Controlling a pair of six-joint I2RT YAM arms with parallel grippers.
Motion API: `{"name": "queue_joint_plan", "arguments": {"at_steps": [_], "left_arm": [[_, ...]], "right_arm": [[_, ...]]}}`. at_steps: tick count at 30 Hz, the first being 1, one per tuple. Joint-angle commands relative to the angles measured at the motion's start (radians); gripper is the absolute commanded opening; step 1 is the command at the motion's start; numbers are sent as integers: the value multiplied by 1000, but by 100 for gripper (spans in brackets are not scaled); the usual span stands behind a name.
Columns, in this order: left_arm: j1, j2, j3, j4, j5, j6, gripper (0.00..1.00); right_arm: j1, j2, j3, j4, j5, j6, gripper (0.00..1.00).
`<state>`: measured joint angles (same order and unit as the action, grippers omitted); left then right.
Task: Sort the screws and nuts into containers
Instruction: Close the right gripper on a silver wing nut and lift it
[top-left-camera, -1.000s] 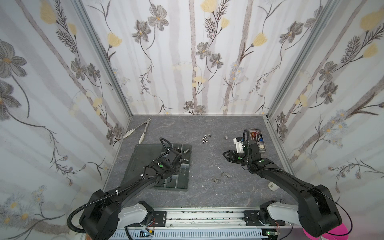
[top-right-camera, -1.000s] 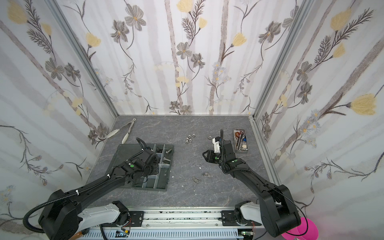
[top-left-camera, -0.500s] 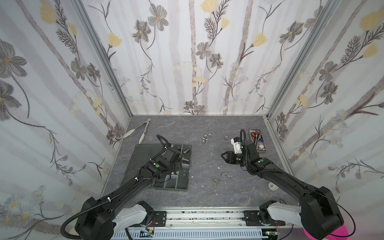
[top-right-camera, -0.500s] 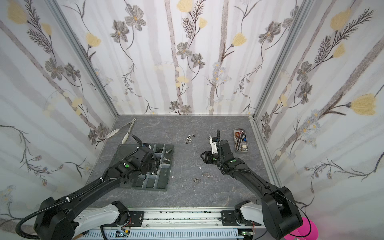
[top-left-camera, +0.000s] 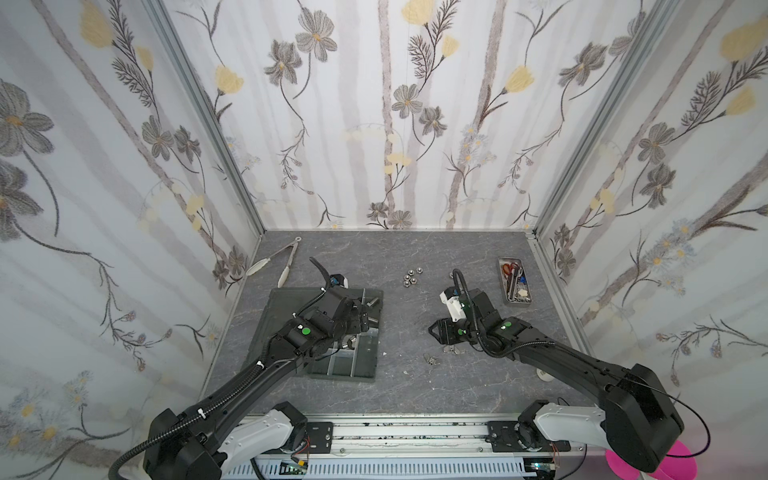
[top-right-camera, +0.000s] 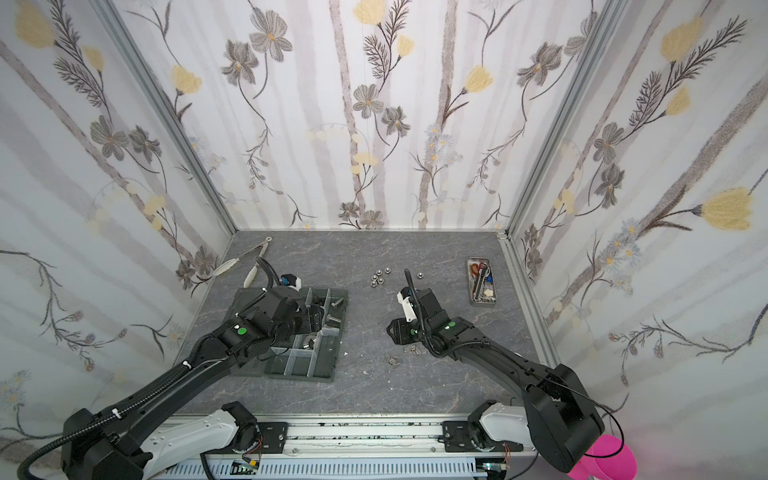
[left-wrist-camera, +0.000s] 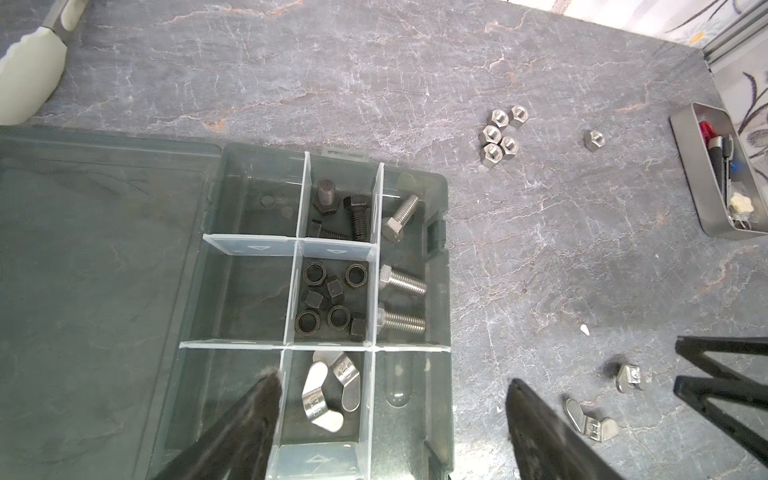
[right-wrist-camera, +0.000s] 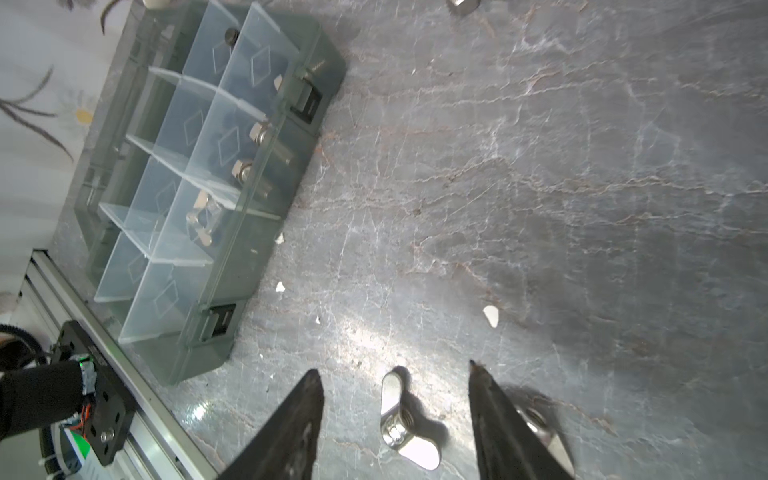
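Grey marbled surface (top-left-camera: 415, 257), floral walls. Organiser tray (left-wrist-camera: 249, 299) cells already hold black screws (left-wrist-camera: 357, 216), silver screws (left-wrist-camera: 403, 282), black nuts (left-wrist-camera: 314, 275), wing nuts (left-wrist-camera: 316, 395). Left claw (left-wrist-camera: 390, 378) apart, empty, over tray. Right claw (right-wrist-camera: 395, 368) apart, straddling a loose wing nut (right-wrist-camera: 405, 432) on the surface. Left to sort: that one, another beside it, six silver hex nuts (left-wrist-camera: 491, 135). Roughly two-thirds done.
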<state>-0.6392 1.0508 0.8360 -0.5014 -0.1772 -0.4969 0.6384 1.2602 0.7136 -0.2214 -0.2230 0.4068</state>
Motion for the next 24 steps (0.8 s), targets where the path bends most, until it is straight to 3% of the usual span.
{"name": "queue_joint_plan", "arguments": {"at_steps": [1, 11, 24], "left_arm": [[1, -9, 8, 40, -5, 27, 86], [2, -45, -35, 87, 7, 33, 100], [2, -57, -68, 106, 9, 41, 100]], "right_arm": [[10, 8, -12, -27, 8, -28, 57], [101, 82, -35, -20, 27, -26, 57], [158, 168, -57, 24, 36, -22, 57]]}}
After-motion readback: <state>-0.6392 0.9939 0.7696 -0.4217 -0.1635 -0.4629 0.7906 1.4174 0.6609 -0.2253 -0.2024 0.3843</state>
